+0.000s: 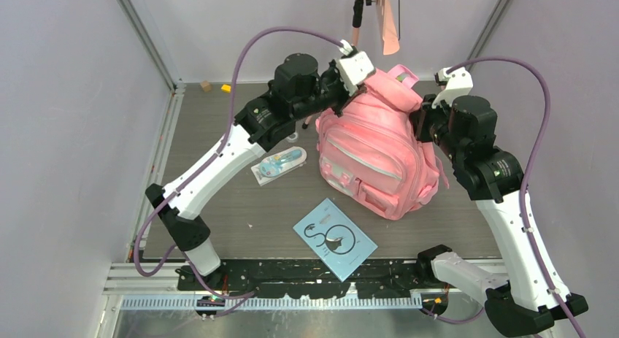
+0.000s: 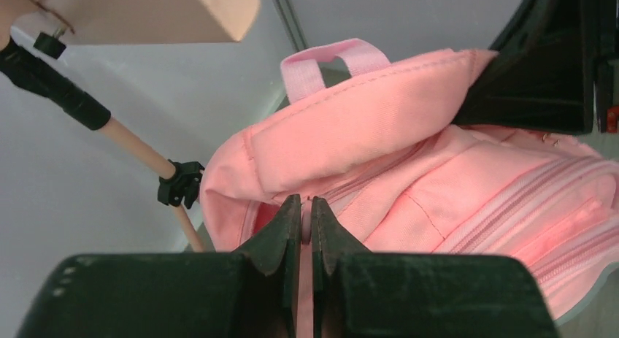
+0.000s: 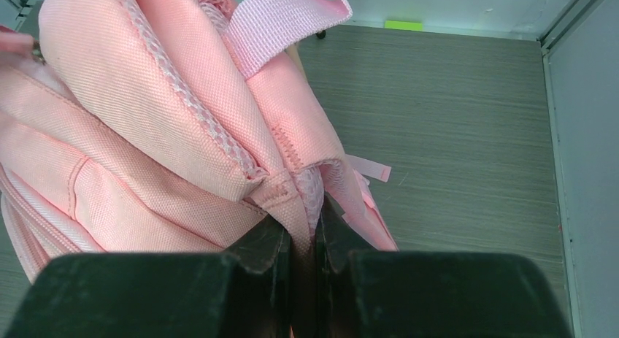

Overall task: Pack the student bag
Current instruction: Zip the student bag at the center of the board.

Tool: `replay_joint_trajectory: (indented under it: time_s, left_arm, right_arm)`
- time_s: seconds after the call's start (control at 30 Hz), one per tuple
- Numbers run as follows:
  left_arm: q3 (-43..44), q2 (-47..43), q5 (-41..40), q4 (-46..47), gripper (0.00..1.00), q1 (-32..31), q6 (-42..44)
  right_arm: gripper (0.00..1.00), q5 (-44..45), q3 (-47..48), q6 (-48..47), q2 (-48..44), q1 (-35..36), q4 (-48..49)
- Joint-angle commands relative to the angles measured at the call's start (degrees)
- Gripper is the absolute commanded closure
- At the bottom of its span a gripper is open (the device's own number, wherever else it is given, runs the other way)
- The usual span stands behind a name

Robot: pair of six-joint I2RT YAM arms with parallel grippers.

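The student bag (image 1: 372, 159), a large pink backpack, stands upright at the table's middle right, its front pockets facing the near edge. My left gripper (image 1: 355, 81) is at the bag's top left corner. In the left wrist view it (image 2: 306, 206) is shut on a small pale pink tab by the top zip of the student bag (image 2: 379, 126). My right gripper (image 1: 422, 123) is at the bag's right side. In the right wrist view it (image 3: 310, 215) is shut on a fold of pink fabric and mesh at the side seam of the student bag (image 3: 146, 119).
A blue booklet (image 1: 334, 238) lies near the front edge. A packaged blue item (image 1: 279, 163) lies left of the bag, under the left arm. A small wooden block (image 1: 206, 85) and a yellow block (image 1: 226, 87) sit at the back left. A peach piece on a stand (image 1: 387, 20) hangs behind the bag.
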Motion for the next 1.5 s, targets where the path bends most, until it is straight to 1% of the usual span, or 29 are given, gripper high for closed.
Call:
replay_joint_trajectory:
  time_s: [0.0,0.03,0.13,0.2,0.3,0.63,1.07,1.3,1.47]
  left_arm:
    - [-0.17,-2.2,-0.51,5.85,1.0,5.7,-18.98]
    - [-1.01,-2.41,0.18,6.89,1.0,7.54,-24.87]
    - [-7.57,-4.3,3.22,13.8,1.0,11.88,-36.08]
    - [-11.01,-5.38,5.03,17.94,1.0,14.19,-41.0]
    - [-12.3,-5.21,7.05,19.49,1.0,16.52,-44.86]
    - [-14.93,-3.93,7.5,20.66,1.0,22.5,-50.45]
    - [-27.22,-5.3,8.33,22.55,1.0,25.85,-52.81]
    - [-36.8,-5.7,9.69,26.49,1.0,25.91,-54.14]
    - [-40.74,-4.86,9.33,27.21,1.0,25.92,-53.74]
  right_arm:
    - [1.0,1.52,1.04,3.0,-2.8,0.29,13.03]
    - [1.0,1.65,0.92,3.04,-2.83,0.29,13.08]
    - [1.0,2.04,0.66,2.98,-3.09,0.29,13.08]
    - [1.0,2.25,0.64,2.9,-3.12,0.29,12.83]
    - [1.0,2.5,0.98,2.67,-3.18,0.29,12.15]
    - [1.0,2.93,0.89,1.79,-3.99,0.29,11.27]
    - [1.0,2.69,1.67,1.64,-3.3,0.29,10.45]
    - [1.0,2.9,2.83,1.56,-2.41,0.29,9.53]
    - [1.0,3.1,2.95,2.32,-2.07,0.29,9.88]
